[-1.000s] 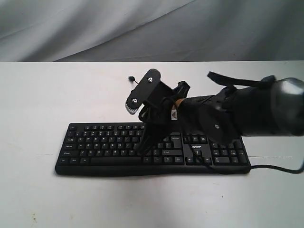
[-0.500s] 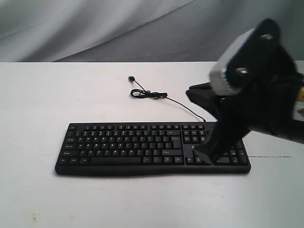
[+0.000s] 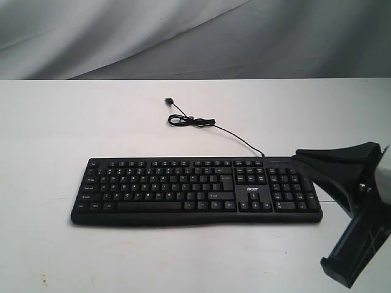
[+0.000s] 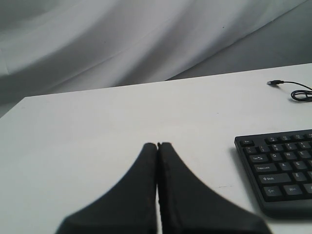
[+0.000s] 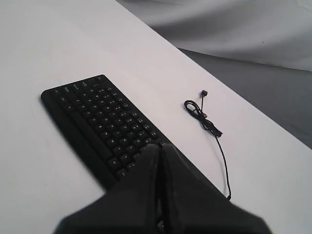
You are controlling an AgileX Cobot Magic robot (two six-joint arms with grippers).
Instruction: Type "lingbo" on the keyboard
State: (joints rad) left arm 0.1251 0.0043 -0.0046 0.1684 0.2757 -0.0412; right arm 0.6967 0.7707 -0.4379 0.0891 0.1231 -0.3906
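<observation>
The black keyboard lies flat across the middle of the white table, number pad and "acer" logo toward the right. My right gripper is shut and empty, its tips hovering at the keyboard's right end by the number pad. In the right wrist view the closed fingertips cover the near end of the keyboard. My left gripper is shut with nothing in it, over bare table beside the keyboard's left end. It does not show in the exterior view.
The keyboard's thin black cable runs from its back right and lies coiled behind it, with the plug at the far end; the cable also shows in the right wrist view. Grey cloth hangs behind the table's far edge.
My right arm has pulled away from over the keyboard's middle, swinging right and toward the front right edge of the view. The keyboard and cable have not moved.
</observation>
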